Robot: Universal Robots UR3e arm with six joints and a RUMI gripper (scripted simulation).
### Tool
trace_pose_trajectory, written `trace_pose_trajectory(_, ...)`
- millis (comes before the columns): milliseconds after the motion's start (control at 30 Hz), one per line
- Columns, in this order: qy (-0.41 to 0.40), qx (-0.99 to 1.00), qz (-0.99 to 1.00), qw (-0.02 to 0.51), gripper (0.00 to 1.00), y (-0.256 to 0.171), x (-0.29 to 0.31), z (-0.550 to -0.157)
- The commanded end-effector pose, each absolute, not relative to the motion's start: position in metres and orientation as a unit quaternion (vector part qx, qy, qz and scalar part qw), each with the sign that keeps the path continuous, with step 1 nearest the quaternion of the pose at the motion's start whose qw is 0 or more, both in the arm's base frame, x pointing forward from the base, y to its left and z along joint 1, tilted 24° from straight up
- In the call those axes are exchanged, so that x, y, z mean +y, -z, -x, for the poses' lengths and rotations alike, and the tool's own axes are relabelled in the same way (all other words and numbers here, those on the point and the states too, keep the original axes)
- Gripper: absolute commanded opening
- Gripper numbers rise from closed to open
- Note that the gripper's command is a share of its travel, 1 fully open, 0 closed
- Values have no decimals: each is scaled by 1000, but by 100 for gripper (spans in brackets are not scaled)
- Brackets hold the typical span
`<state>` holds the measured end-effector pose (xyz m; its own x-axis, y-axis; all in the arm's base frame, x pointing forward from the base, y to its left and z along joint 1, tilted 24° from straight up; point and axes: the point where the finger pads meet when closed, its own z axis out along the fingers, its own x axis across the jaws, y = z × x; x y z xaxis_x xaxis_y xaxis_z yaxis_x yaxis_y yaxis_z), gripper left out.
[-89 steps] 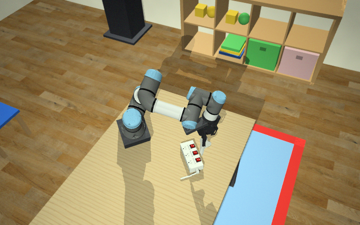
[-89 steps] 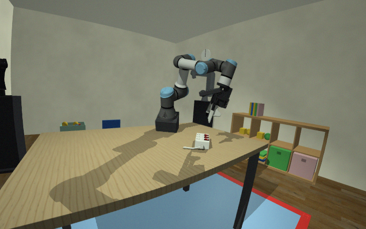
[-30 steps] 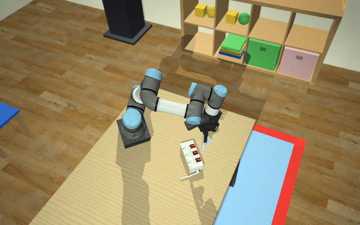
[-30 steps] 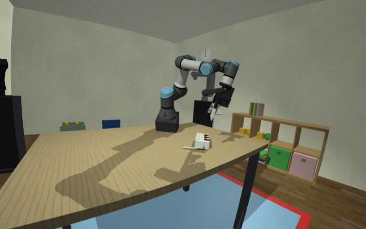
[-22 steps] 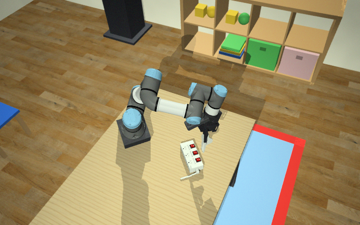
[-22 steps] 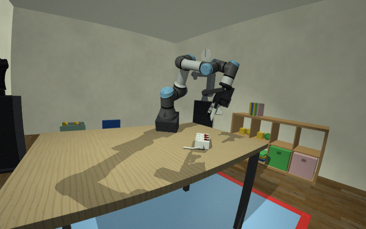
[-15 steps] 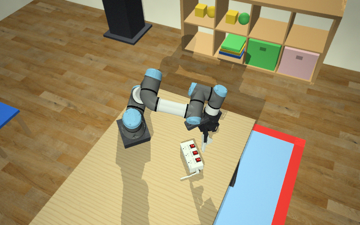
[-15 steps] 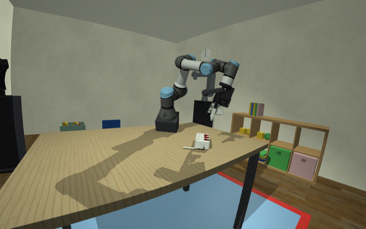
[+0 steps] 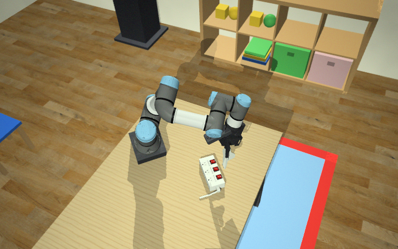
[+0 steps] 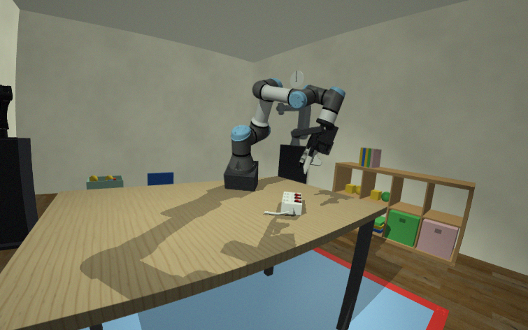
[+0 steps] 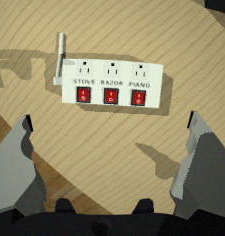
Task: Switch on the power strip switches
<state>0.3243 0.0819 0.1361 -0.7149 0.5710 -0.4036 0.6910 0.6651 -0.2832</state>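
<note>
From above, you see the power strip (image 9: pixel 212 173) lying face up on the wooden table (image 9: pixel 107 191) toward its right edge, three red rockers in a row, its short cord stub (image 9: pixel 207 194) pointing away from the arm. Your gripper (image 9: pixel 229 157) hangs just past the strip's far end, spread wide with nothing held. Side-on, the exterior view puts that gripper (image 10: pixel 310 160) well above the strip (image 10: pixel 291 203), so the whole descent lies ahead. At the wrist, labels read STOVE (image 11: pixel 83 94), RAZOR (image 11: pixel 111 95), PIANO (image 11: pixel 138 97), left to right, with both fingers framing the lower corners and the strip lying beyond them. Whether any rocker is already on, you cannot tell from here. Watch the spacing: the rockers sit close together, so a wide fingertip landing off-centre could catch RAZOR. The strip looks light and unanchored; a slanted push may slide or tip it rather than click the switch.
</note>
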Motion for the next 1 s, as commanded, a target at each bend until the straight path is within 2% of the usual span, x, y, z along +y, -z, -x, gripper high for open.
trace_pose_trajectory(0, 210, 901, -352, 143, 100, -137, 82, -324)
trace_pose_trajectory(300, 188, 889, -391, 150, 100, -141, 76, -320)
trace_pose_trajectory(967, 58, 784, -588, 191, 100, -160, 52, -296)
